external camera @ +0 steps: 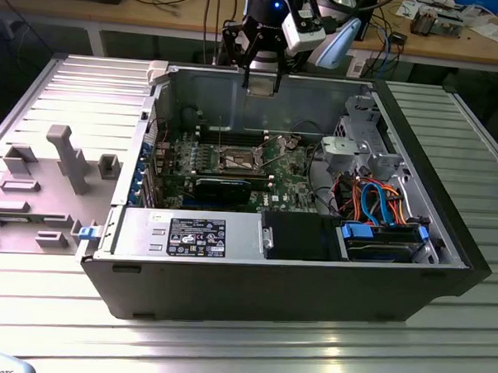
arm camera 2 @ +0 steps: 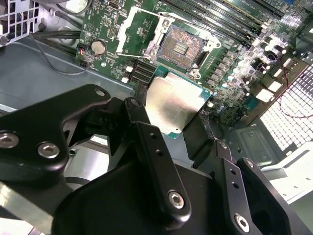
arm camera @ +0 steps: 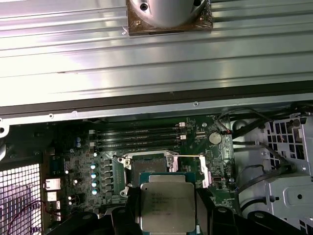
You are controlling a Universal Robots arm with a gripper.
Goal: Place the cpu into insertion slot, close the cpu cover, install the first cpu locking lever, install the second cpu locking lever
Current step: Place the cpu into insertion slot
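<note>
Cpu (arm camera 2: pixel 176 105) pinched by its edges in gripper (external camera: pixel 262 78), fingers narrow on it, held in the air over far side of open pc case (external camera: pixel 294 300). Insertion slot (arm camera 2: pixel 180 46) sits bare on the board below w/ cpu cover (arm camera 2: pixel 124 23) flipped open beside it.

Bright even light, glare on ribbed table (external camera: pixel 333 343)

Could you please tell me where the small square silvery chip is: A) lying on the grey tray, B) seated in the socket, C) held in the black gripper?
C: in both wrist views the black gripper clamps the silvery square cpu; the dark-pinned insertion slot lies empty.
</note>
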